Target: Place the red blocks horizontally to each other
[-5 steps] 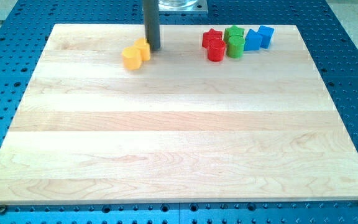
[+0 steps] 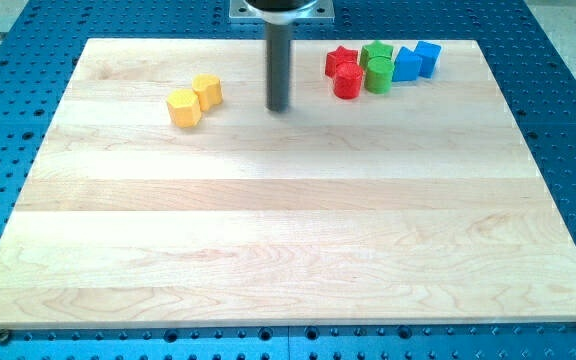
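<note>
A red star block (image 2: 340,59) and a red cylinder block (image 2: 347,81) sit touching near the view's top, right of centre, the cylinder just below the star. My tip (image 2: 279,107) stands on the wooden board (image 2: 288,230), left of and slightly below the red cylinder, with a clear gap between them. The rod rises from the tip to the view's top edge.
Two green blocks (image 2: 377,66) touch the red ones on their right, and two blue blocks (image 2: 416,61) follow further right. Two yellow blocks (image 2: 193,99) lie to the left of my tip. Blue perforated table surrounds the board.
My tip has moved right and slightly down, away from the yellow blocks. The two yellow blocks now lie further left and lower than before. The red, green and blue blocks have not moved.
</note>
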Tool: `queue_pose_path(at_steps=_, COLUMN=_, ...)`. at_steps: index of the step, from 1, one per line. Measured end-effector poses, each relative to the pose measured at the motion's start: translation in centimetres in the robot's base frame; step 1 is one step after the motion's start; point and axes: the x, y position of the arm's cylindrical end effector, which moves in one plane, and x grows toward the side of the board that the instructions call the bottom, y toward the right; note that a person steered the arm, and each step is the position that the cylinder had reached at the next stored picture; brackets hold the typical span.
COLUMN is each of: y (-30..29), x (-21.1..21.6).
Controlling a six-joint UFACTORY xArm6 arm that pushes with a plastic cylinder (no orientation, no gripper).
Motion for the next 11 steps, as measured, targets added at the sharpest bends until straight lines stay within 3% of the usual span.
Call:
queue_pose_path(at_steps=1, y=5.7, x=-8.0)
queue_pose_path(at_steps=2, y=9.7, x=-9.7)
queue_pose_path(at_steps=4, y=12.0, x=6.5)
queue_pose_path(at_steps=5, y=12.8, x=8.7)
queue_pose_path(at_steps=6, y=7.5, x=7.5)
queue_pose_path(at_steps=7, y=13.2, x=3.8)
queue_pose_path(at_steps=8, y=14.6, x=3.0)
queue_pose_path(at_steps=9, y=20.3, x=1.2)
queue_pose_path(at_steps=11, y=19.4, x=9.4)
